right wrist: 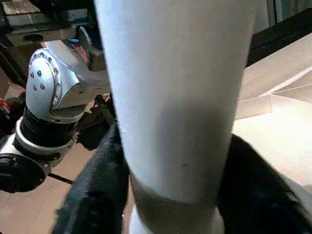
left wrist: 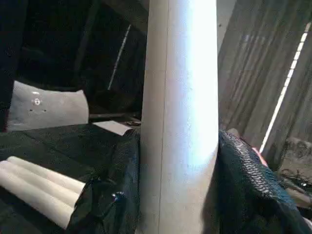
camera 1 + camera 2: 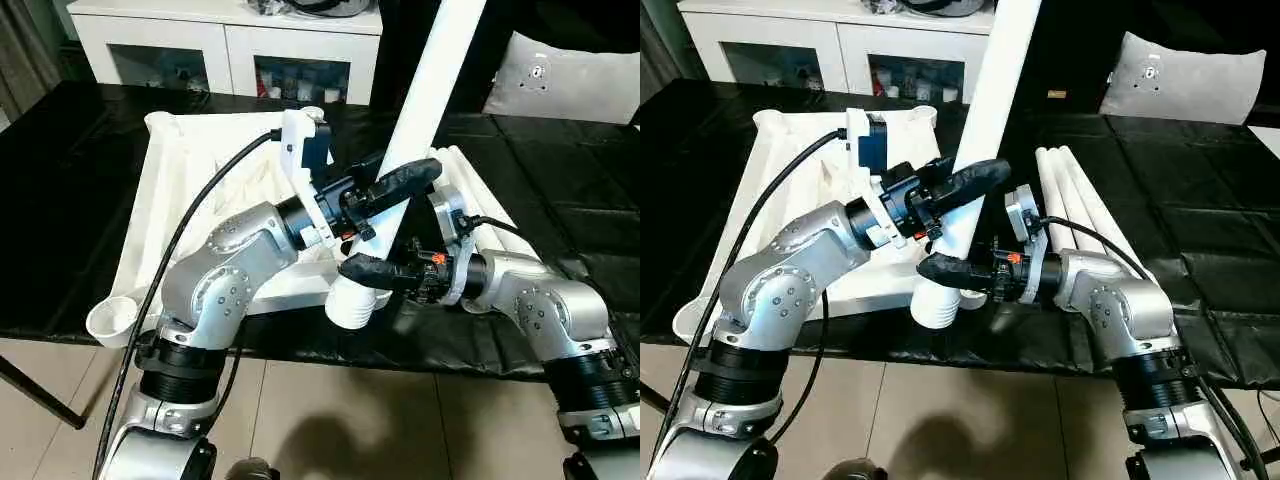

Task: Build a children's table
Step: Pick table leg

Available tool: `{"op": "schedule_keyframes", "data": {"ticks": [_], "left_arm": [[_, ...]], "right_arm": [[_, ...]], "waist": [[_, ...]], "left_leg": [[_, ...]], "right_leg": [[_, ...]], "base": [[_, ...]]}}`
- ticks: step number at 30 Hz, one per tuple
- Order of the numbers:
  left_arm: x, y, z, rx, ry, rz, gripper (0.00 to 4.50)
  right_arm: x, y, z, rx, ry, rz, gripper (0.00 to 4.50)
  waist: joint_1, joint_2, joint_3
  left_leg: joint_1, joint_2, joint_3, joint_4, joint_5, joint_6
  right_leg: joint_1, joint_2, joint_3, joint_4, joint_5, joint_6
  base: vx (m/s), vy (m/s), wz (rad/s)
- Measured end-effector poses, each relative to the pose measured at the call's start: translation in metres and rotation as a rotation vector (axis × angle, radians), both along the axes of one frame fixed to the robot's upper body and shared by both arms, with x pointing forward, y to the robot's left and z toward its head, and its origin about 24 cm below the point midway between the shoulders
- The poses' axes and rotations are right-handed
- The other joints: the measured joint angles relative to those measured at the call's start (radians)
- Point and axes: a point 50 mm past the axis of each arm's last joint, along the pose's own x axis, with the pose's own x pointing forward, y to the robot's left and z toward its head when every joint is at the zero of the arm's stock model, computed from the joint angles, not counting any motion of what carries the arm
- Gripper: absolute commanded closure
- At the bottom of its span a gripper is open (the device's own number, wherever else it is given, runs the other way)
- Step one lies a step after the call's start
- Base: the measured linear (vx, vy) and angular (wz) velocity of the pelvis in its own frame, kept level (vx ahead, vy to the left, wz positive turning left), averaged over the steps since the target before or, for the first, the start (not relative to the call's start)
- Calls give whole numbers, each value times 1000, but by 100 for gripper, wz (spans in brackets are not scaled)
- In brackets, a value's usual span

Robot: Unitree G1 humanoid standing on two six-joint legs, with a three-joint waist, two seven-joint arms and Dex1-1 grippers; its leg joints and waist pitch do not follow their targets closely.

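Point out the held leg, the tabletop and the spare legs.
held leg (image 3: 992, 110), right eye view, mid shaft.
tabletop (image 3: 170, 160), left eye view, left rim.
spare legs (image 3: 1080, 200), right eye view, middle tube.

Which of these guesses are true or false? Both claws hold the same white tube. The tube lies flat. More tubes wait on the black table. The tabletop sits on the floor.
1. True: the left gripper and right gripper both clamp the tube leg.
2. False: it stands nearly upright, tilted slightly.
3. True: spare legs lie beside the right arm.
4. False: the tabletop lies on the black table.
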Motion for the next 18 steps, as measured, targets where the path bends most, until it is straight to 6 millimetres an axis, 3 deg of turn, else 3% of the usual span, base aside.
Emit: {"op": "schedule_keyframes", "data": {"ticks": [3,10,18], "left_arm": [[0,-1,1,-4,-7,-4,271],[-1,-2,1,-5,-15,-16,271],[-2,-2,1,-4,-18,-24,271]], "right_arm": [[0,1,-2,-2,14,1,145],[0,1,-1,9,16,2,144],[0,3,-1,28,25,7,223]], "waist": [[0,0,0],[0,0,0],[0,0,0]], "left_leg": [[0,0,0,0,0,0],[0,0,0,0,0,0],[0,0,0,0,0,0]], "right_leg": [[0,0,0,0,0,0],[0,0,0,0,0,0],[0,0,0,0,0,0]], "base": [[0,0,0],[0,0,0],[0,0,0]]}}
